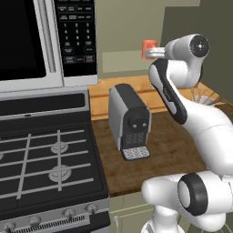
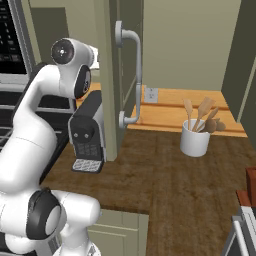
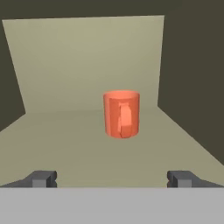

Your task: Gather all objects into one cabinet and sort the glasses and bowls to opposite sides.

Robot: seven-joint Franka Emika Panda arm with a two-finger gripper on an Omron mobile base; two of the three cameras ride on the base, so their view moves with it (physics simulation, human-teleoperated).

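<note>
End effector (image 3: 112,178) released, fingertips (image 3: 41,178) spread wide, grasping nothing. Straight ahead and apart from it, orange-red mug (image 3: 121,113) upright on pale green shelf (image 3: 65,148) inside the cabinet (image 3: 83,61), handle facing the end effector.

Mug (image 3: 121,113) sits upright on the cabinet shelf (image 3: 65,144), coffee machine (image 1: 129,120) on the counter (image 1: 168,150) right of the stove (image 1: 45,159).
</note>
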